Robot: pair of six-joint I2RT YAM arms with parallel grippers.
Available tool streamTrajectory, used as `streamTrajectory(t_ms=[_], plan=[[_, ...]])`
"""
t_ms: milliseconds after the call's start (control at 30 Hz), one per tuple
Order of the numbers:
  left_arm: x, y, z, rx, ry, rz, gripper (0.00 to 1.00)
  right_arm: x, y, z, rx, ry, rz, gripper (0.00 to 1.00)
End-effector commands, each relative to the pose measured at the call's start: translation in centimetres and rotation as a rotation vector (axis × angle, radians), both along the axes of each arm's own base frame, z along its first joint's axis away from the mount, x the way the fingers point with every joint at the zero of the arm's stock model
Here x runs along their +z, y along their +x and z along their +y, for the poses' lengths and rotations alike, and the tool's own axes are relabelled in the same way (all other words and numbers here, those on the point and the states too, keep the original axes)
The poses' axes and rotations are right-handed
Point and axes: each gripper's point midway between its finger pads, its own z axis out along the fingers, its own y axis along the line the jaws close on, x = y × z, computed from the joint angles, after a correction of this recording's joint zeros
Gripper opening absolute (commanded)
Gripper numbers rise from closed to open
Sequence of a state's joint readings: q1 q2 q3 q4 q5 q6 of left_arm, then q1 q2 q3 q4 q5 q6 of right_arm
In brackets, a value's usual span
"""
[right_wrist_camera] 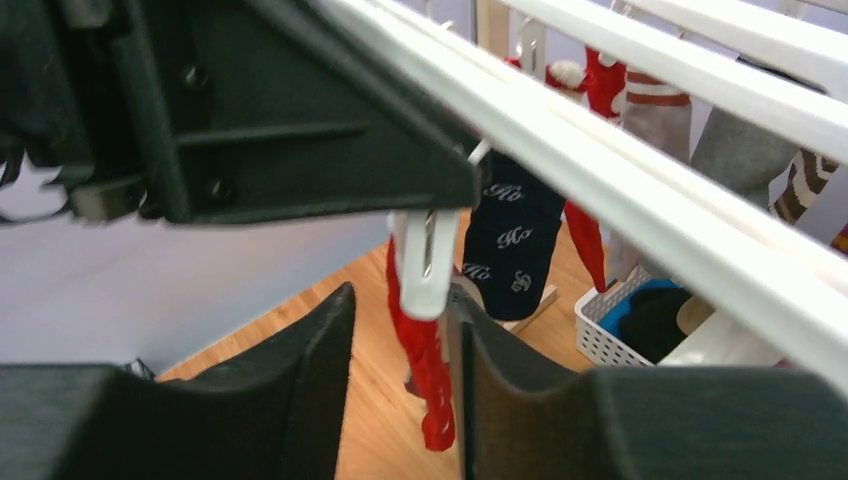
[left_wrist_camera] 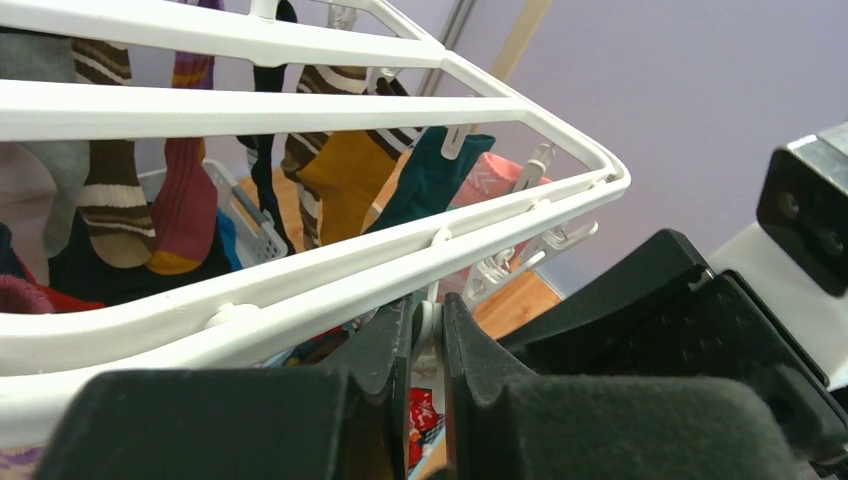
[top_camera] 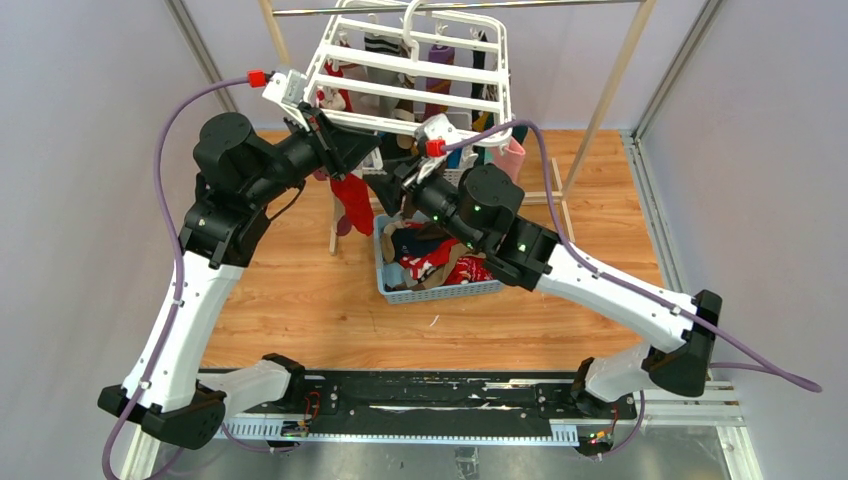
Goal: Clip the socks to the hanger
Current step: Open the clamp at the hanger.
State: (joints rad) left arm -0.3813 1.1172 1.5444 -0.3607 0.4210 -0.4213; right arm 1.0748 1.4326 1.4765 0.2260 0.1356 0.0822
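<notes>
The white hanger (top_camera: 400, 62) hangs at the back, with several socks clipped under its bars (left_wrist_camera: 300, 280). My left gripper (left_wrist_camera: 428, 345) is shut on the top of a white clip (left_wrist_camera: 428, 322) just under the hanger's front bar. In the right wrist view that clip (right_wrist_camera: 425, 262) dangles empty, with a red sock (right_wrist_camera: 428, 375) hanging down behind it. My right gripper (right_wrist_camera: 400, 310) is open at the clip, and its right finger is close beside the clip. From above, the red sock (top_camera: 353, 203) hangs between the left gripper (top_camera: 335, 150) and the right gripper (top_camera: 393, 190).
A blue mesh basket (top_camera: 385, 272) holding more socks (top_camera: 440, 262) sits on the wooden table under the right arm. A navy patterned sock (right_wrist_camera: 515, 240) hangs behind the clip. A white basket (right_wrist_camera: 612, 335) stands beyond. The rail stand's posts (top_camera: 600, 120) flank the hanger.
</notes>
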Motion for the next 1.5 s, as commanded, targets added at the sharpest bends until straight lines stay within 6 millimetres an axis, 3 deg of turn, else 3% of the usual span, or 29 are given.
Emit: streamTrajectory(t_ms=[0,167,367,600,833,1067,1467], plan=[[0.1,0.2,0.4,0.029,0.000,0.000,0.07,0.0,-2.5,-2.1,0.024,-0.018,-0.016,0.43],[0.2,-0.3,0.4,0.017,-0.006,0.017,0.04,-2.9,-3.4,-5.9,0.000,-0.094,0.011,0.64],[0.6,-1.0,0.4,0.003,-0.016,0.038,0.02,-10.1,-4.2,-9.4,-0.020,-0.268,0.141,0.62],[0.4,-1.1,0.4,0.001,-0.014,0.058,0.02,-19.5,-4.3,-9.3,0.024,-0.491,0.281,0.62],[-0.1,-0.9,0.3,0.001,0.001,0.068,0.02,-27.3,-1.0,-8.3,0.050,-0.688,0.338,0.63],[0.1,-0.9,0.3,-0.003,0.001,0.068,0.02,-32.0,1.1,-7.8,0.149,-0.943,0.226,0.56],[0.1,-1.0,0.4,-0.002,0.012,0.056,0.02,-35.7,4.2,-6.4,0.197,-1.100,0.197,0.50]])
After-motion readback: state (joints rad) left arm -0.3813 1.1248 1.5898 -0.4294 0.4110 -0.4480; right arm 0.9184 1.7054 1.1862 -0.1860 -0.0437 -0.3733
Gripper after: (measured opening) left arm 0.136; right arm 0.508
